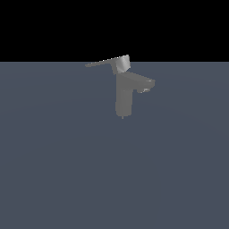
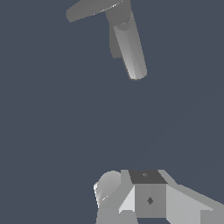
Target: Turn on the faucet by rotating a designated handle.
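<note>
Gripper (image 2: 144, 197) shows only in the wrist view, as pale grey and white blocks plus one rounded part at the frame edge; fingertips are not visible, so I cannot tell whether it is parted or closed. It holds nothing visible and sits well apart from the faucet (image 2: 129, 48), with bare slate-blue floor (image 2: 52, 131) between them.

Wrist view catches the faucet's spout from above, the darker body partly hidden behind it, with a flat grey piece (image 2: 89, 8) at its far end, cut off by the frame; that is the handle.

Exterior view shows no arm at all. It gives the faucet (image 1: 124, 96) whole, side on: matte grey upright body, short thick spout (image 1: 143, 82) pointing to the exterior view's right, thin pin under the body. Handle (image 1: 105, 62) is a long thin lever running from a lighter blocky base on top out toward the exterior view's left, roughly level. Faucet stands above centre of that view, near the line where floor meets black background.
</note>
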`<state>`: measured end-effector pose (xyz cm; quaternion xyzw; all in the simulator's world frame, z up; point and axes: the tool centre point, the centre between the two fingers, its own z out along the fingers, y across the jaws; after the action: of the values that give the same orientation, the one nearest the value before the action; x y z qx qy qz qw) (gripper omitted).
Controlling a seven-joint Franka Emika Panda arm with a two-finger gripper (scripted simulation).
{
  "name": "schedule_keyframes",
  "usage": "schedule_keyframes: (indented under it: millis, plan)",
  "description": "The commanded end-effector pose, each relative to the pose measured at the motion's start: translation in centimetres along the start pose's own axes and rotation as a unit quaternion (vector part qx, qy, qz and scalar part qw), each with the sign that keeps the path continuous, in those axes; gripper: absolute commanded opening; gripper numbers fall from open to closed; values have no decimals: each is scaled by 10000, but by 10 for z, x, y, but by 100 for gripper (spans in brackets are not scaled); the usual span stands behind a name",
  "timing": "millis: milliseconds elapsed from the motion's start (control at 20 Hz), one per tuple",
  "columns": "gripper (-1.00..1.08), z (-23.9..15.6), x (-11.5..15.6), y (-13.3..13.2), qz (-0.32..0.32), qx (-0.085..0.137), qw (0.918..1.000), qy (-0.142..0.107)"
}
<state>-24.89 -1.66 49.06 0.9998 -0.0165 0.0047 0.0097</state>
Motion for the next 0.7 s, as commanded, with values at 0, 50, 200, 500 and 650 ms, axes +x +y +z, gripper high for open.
schedule_keyframes:
  millis: [0,50,200,500,650]
  plan:
    - [-100,0,0,0,0,0,10000,0]
    - [-100,0,0,0,4,-4,10000,1]
    - [-100,1,2,1,61,-70,10000,9]
    - [-100,3,3,4,136,-196,9997,29]
    - [-100,3,4,4,148,-181,9997,25]
